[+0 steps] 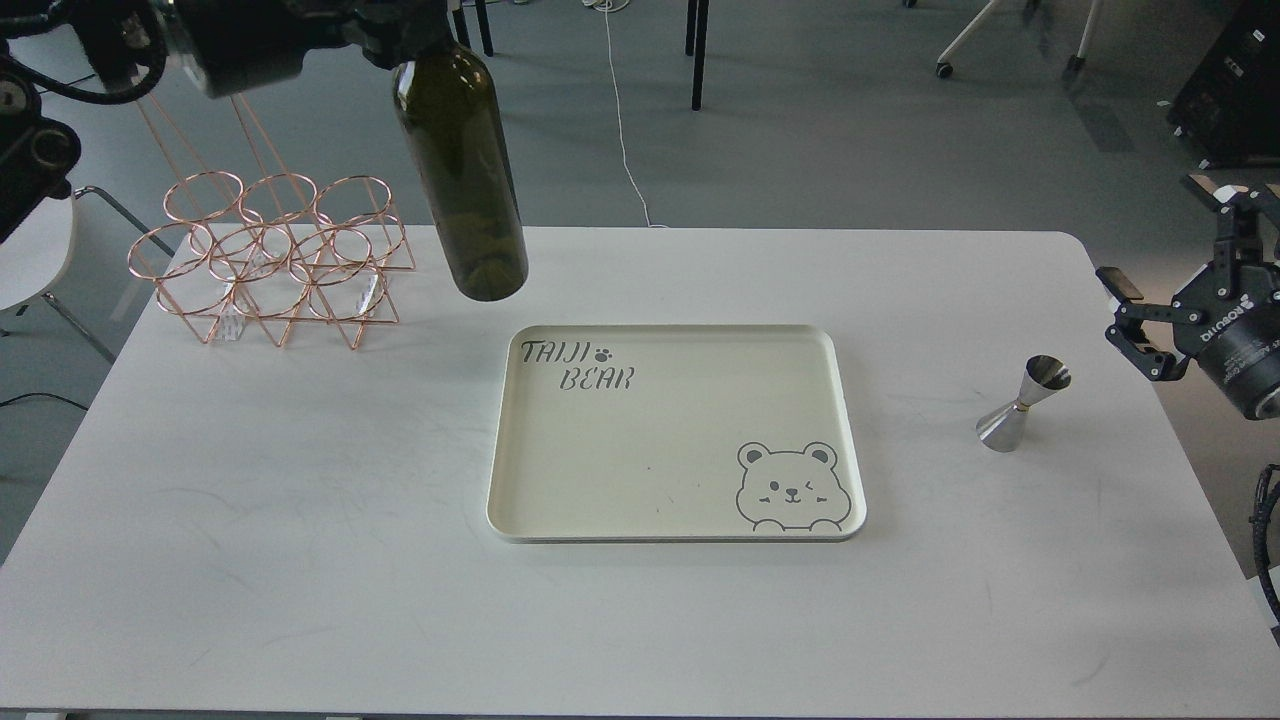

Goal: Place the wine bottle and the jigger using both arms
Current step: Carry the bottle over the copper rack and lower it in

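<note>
The dark olive-green wine bottle (460,170) hangs in the air, tilted, with its base above the table's back edge just beyond the tray's far-left corner. Its neck runs out of the top of the view. My left gripper (400,35) is at the top edge, mostly cut off, and is shut on the bottle's upper part. The steel jigger (1022,405) stands upright on the table to the right of the tray. My right gripper (1160,290) is open and empty, up and to the right of the jigger, near the table's right edge.
A cream tray (850,400) with a bear drawing lies empty at the table's middle. A copper wire bottle rack (270,260) stands at the back left, just left of the hanging bottle. Chair and table legs stand on the floor behind.
</note>
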You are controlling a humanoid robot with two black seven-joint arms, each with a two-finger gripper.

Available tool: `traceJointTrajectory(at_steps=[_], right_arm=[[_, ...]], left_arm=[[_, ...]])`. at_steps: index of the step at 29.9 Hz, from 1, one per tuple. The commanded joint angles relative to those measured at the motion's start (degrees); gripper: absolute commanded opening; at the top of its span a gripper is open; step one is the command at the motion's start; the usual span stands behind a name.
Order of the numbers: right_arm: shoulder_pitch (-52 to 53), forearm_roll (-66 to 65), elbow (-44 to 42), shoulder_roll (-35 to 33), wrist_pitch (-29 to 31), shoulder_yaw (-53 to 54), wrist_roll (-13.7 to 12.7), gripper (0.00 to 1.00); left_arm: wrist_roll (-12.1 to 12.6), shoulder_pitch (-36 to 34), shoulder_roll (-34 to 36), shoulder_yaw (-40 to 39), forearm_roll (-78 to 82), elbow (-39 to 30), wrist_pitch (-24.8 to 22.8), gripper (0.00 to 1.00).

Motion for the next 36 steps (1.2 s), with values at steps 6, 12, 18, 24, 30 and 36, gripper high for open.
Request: traceJointTrajectory(at_steps=[6,12,18,24,30,36], right_arm=[[0.0,0.0,0.0,0.5,0.0,-0.1,0.0,0.99],[0.2,0.0,0.0,1.1,0.0,-0.1,0.0,0.99],[0.1,0.0,0.0,1.1,0.0,-0.1,0.0,0.99],[0.1,0.0,0.0,1.1,0.0,-0.1,0.0,0.99],[0.2,0.0,0.1,1.1,0.0,-0.1,0.0,0.99],[0.2,0.0,0.1,1.1,0.0,-0.1,0.0,0.99]], left_arm=[[0.0,-1.0,1.0,1.0,0.7,11.7,4.7,0.07],[0.0,-1.4,0.9,5.9,0.7,14.1,7.5,0.07],[0.0,-1.3,0.4,8.0,0.7,17.7,9.6,0.07],[0.0,-0.9,0.3,9.7,0.6,18.5,10.8,0.08],[0.0,-0.8,0.1,9.7,0.3,19.7,11.0,0.08],[0.0,-0.6,0.0,10.2,0.0,19.8,11.3,0.08]])
